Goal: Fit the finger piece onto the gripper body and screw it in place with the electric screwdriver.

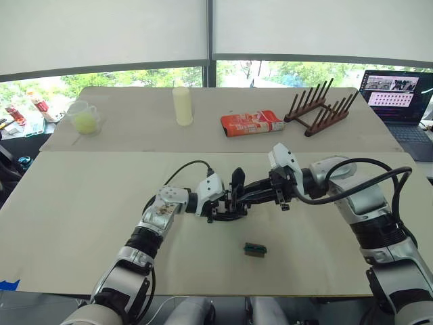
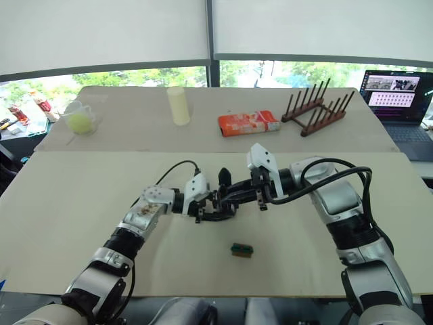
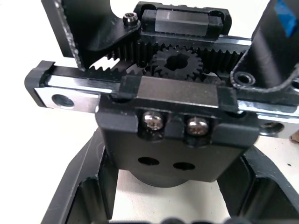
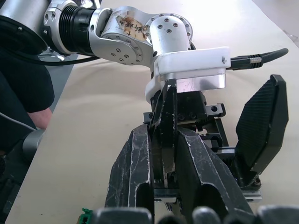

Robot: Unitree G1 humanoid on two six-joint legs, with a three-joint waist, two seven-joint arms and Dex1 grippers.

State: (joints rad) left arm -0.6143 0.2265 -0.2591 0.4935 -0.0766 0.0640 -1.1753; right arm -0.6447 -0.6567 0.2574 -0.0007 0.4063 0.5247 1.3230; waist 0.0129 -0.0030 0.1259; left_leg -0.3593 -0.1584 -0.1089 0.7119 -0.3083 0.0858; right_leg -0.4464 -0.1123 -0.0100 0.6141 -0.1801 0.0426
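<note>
Green-brown block (image 1: 255, 249): small, lies alone on the near part of the table (image 1: 81, 217), nearer the front edge than both grippers, apart from them.
Table: beige top; a second table butts against its far edge.
Left gripper (image 1: 218, 208): low over mid-table, fingers (image 3: 79, 196) half open, one on each side of the body's lower part, gripping it.
Body (image 3: 177, 116): black block in the left gripper, at table centre. Left wrist view shows a central pinion gear, toothed racks above it, silvery rails, two silver screws and two empty holes below them.
Body's own finger (image 4: 261, 126): black, pointed, stands upright on the side away from the left gripper.
Right gripper (image 4: 162, 140): reaches in from the right and meets the left one over the body. Fingers narrow, pinched on a thin black piece.
Finger piece (image 4: 169, 105): flat, black, held on edge between the right gripper's fingers, its free end over the body just beside the left wrist. Cannot tell if it is seated on the rail.
Far table, left to right: clear jug with yellow contents (image 1: 84, 116), pale yellow cylinder (image 1: 183, 105), orange packet (image 1: 252, 123), wooden rack (image 1: 318, 108).
Laptop (image 1: 399, 95): open, screen lit, far right.
</note>
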